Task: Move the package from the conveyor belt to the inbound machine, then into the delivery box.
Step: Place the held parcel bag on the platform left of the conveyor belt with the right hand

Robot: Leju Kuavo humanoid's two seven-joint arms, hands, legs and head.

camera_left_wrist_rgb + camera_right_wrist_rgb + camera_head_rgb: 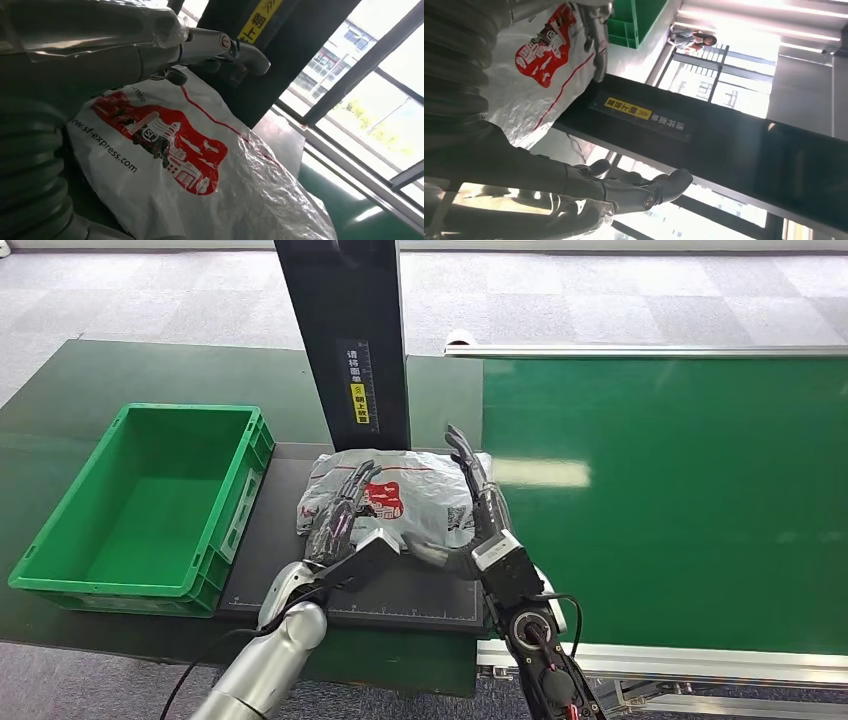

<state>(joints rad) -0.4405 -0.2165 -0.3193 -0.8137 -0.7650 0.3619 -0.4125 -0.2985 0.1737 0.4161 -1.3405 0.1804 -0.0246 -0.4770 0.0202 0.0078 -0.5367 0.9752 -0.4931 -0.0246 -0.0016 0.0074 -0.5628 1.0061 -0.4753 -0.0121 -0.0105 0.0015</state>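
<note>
Grey carpet tiles (640, 290) are seen behind a dark green table (120, 370), on which a black scanning platform (420, 590) is set with a black upright post (345, 335) at its far edge. Nearest the camera, the left hand (345, 515) is laid flat on the near left part of a white and red plastic package (400, 495), its fingers (245, 50) stretched out across the top of the bag and pressing on it rather than closed round it. The right hand (475, 505) is held against the package's right side, fingers (664, 187) extended and apart, pointing toward the post; whether they touch the bag cannot be told. The package is lying on the platform, at the foot of the post. Left of the platform a green crate (150, 505) is placed, touching its left edge. To the right, a green conveyor belt (670, 500) is stretched out.
</note>
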